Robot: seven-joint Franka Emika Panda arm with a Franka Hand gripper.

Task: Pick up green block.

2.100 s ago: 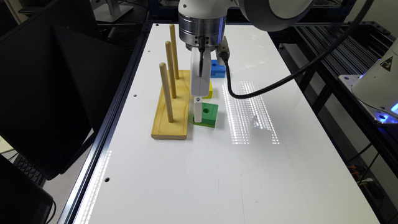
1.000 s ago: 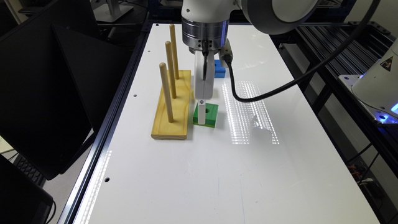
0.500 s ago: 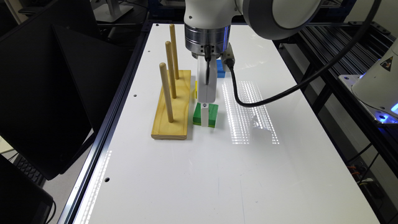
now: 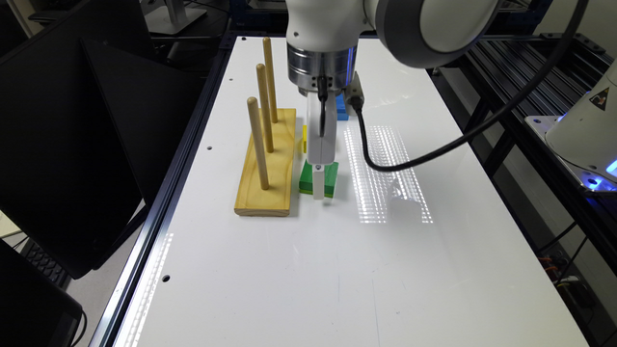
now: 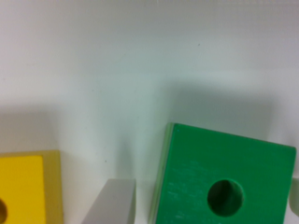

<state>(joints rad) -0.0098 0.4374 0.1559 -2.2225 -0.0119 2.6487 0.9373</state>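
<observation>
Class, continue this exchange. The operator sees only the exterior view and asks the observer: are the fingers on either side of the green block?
Observer: Yes. In the wrist view the green block lies between the open gripper.
Operator: Is it touching the block?
Observer: Not on the clearer side: a thin strip of table shows between that finger and the block's edge.
Operator: Anything on the block's top?
Observer: A round hole through the middle.
</observation>
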